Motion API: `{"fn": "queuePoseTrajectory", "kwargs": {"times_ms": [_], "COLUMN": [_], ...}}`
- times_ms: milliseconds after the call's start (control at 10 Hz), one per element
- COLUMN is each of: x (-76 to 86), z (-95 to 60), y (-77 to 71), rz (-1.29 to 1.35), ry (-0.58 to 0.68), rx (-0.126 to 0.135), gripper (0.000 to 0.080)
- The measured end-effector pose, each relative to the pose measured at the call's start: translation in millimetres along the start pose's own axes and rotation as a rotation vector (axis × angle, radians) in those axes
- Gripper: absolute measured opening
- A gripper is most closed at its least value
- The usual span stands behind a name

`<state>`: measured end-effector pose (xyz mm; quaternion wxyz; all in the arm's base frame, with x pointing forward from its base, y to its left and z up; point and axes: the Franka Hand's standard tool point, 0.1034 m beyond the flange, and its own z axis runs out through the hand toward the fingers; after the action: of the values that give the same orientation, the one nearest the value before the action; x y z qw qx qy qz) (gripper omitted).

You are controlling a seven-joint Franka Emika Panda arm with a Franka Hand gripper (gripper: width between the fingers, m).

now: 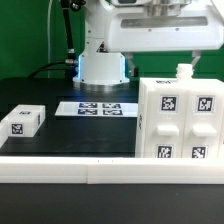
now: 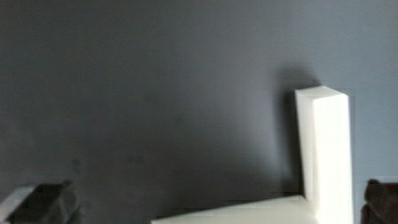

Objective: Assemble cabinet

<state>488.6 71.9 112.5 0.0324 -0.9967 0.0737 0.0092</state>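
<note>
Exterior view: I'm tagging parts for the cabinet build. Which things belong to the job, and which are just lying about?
Job: large white plastic hollow cabinet box with fiducial tags; small white tagged block, probably a loose part.
Lying about: thin flat white marker board; long white rail along the front edge.

Black table, large white cabinet standing at the exterior view's right, small tagged white block at left, marker board flat at centre, white rail across bottom.

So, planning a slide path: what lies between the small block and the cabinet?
Exterior view: only the marker board, set slightly back; otherwise bare table between block and cabinet.
</note>
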Motion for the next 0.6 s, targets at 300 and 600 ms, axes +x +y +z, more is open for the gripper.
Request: {"fn": "queuePoseTrajectory", "kwargs": {"times_ms": [300,600], "x": [-2.9,-2.5], "z": [4.6,4.7], "y": [8.2,17.5], "rz": [0.003,0.018], "ry": [0.002,0.005], "rx": [-0.003,-0.006], "gripper": [0.0797,0.0797]}}
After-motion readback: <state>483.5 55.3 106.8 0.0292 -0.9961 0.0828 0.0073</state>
